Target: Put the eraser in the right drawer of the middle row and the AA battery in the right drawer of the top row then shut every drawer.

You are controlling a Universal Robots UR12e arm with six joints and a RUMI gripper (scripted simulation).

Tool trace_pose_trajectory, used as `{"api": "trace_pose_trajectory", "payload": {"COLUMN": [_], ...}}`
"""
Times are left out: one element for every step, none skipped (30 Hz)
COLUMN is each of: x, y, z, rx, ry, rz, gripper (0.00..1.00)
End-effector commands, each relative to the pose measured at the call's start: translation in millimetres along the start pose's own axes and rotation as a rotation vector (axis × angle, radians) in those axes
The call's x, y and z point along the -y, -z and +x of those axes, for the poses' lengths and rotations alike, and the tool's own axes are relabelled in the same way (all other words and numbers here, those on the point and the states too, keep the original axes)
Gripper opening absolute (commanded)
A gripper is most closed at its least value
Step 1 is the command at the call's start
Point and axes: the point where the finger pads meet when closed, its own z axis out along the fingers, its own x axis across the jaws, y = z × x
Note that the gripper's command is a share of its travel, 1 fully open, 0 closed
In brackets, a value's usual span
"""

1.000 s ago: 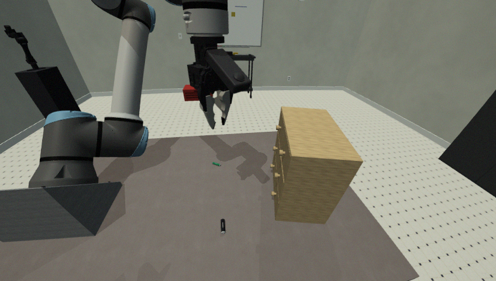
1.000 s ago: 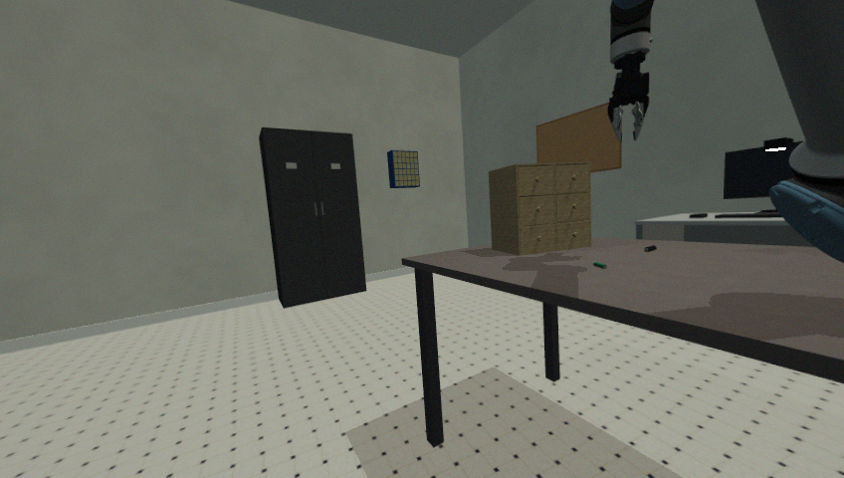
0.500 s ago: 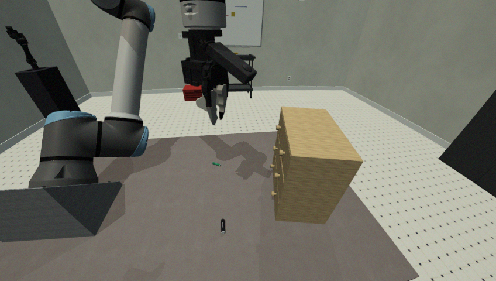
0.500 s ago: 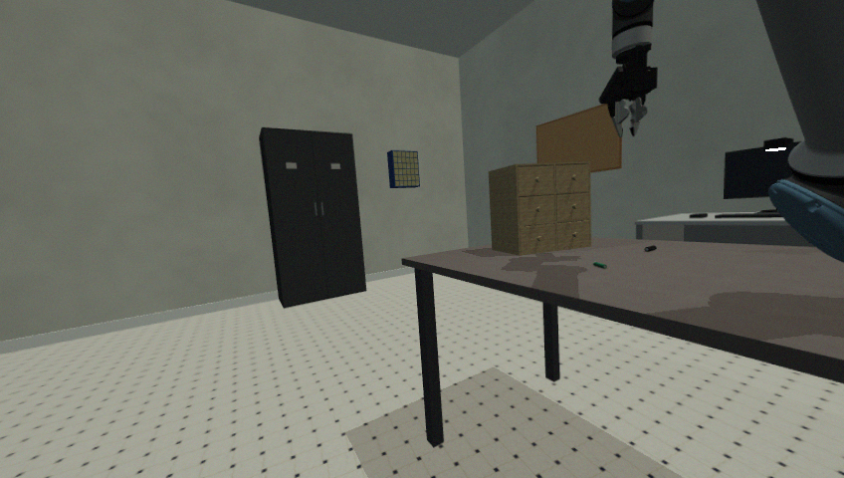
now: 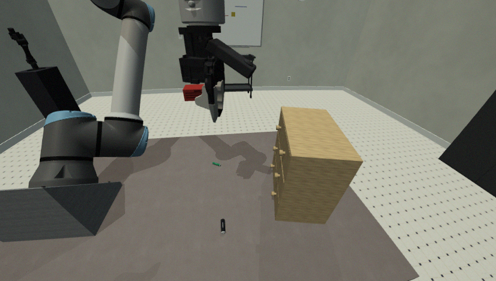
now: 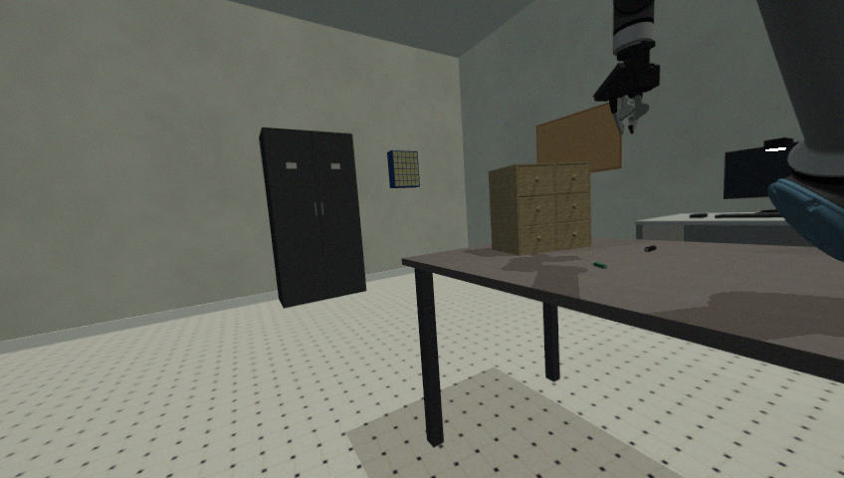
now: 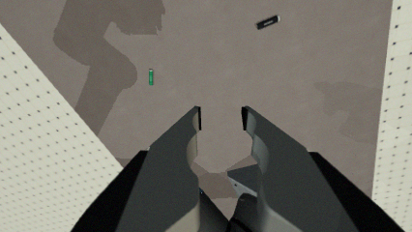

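The wooden chest [image 5: 316, 184] [image 6: 503, 210] stands upright on the table, with two columns of three knobbed drawers. The top right drawer [image 6: 580, 184] and middle right drawer [image 6: 581, 214] look shut, as do the others; a slight gap cannot be ruled out. A small green cylinder [image 5: 216, 164] [image 6: 599, 265] [image 7: 151, 77], which looks like the AA battery, lies on the table in front of the chest. No eraser can be made out. My gripper [image 5: 217, 116] [image 6: 626, 129] [image 7: 220, 108] is high above the table, its fingers partly open with nothing between them.
A larger black cylinder [image 5: 223, 226] [image 6: 650, 248] [image 7: 268, 22] with a pale end lies on the table [image 5: 174, 222], toward the right-column side of the chest. The arm's base stands at the table's left in the top view. A black cabinet [image 6: 314, 219] stands farther off.
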Motion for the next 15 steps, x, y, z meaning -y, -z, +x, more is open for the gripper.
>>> {"api": "trace_pose_trajectory", "payload": {"x": [-0.3, -0.4, -0.4, -0.5, -0.5, -0.6, -0.6, -0.6, -0.7, -0.7, -0.7, -0.7, -0.7, -0.7, -0.7], "y": [2.4, 2.5, 2.7, 2.8, 2.9, 3.0, 3.1, 3.2, 3.2, 3.2, 3.2, 3.3, 3.3, 3.3, 3.3], "z": [-0.6, -0.7, -0.8, -0.9, -0.9, -1.0, -1.0, -1.1, -1.1, -1.1, -1.1, -1.1, -1.1, -1.1, -1.1], "rx": [0.001, 0.001, 0.001, 0.001, 0.001, 0.001, 0.001, 0.001, 0.001, 0.001, 0.001, 0.001, 0.001, 0.001, 0.001], "ry": [0.05, 0.056, 0.061, 0.065, 0.069, 0.072, 0.074, 0.076, 0.077, 0.077, 0.077, 0.079, 0.079, 0.08, 0.08], "rz": [0.001, 0.001, 0.001, 0.001, 0.001, 0.001, 0.001, 0.001, 0.001, 0.001, 0.001, 0.001, 0.001, 0.001, 0.001], "gripper": [0.2, 0.2, 0.2, 0.2, 0.2, 0.2, 0.2, 0.2, 0.2, 0.2, 0.2, 0.2, 0.2, 0.2, 0.2]}}
